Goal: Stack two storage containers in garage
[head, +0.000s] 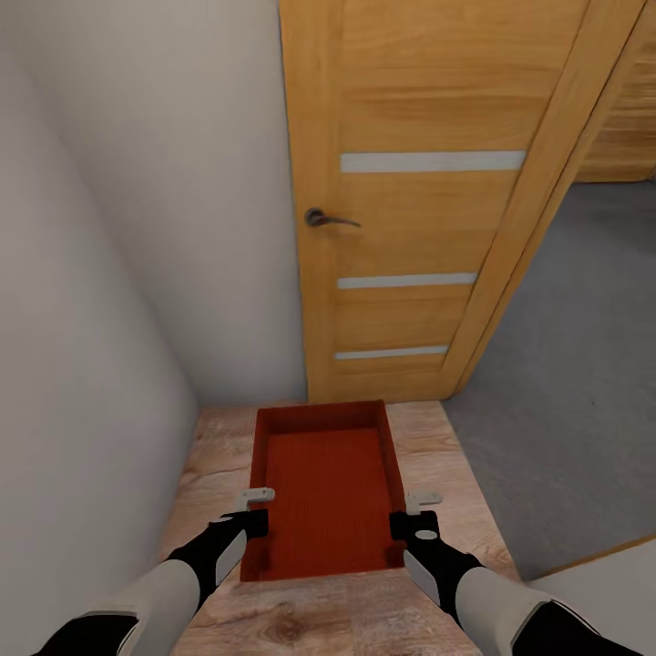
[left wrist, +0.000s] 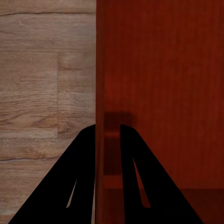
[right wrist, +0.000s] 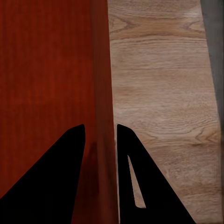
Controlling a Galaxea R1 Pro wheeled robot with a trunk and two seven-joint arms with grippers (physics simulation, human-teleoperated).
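Note:
One orange-red storage container (head: 323,492) is in front of me over the light wood-plank floor (head: 219,456), open top up and empty. My left gripper (head: 257,521) is shut on its left wall, one finger inside and one outside. My right gripper (head: 408,521) grips the right wall the same way. The left wrist view has the ribbed container (left wrist: 163,93) with my left gripper (left wrist: 108,127) astride its wall. In the right wrist view my right gripper (right wrist: 100,126) pinches the wall of the container (right wrist: 46,70). The second container is out of view.
A honey-coloured wooden door (head: 410,200) with a metal handle (head: 328,219) stands open straight ahead. To its right lies the dark grey floor (head: 574,364) of the garage, with wood planks (head: 629,137) at the far end. A white wall (head: 91,319) runs close on my left.

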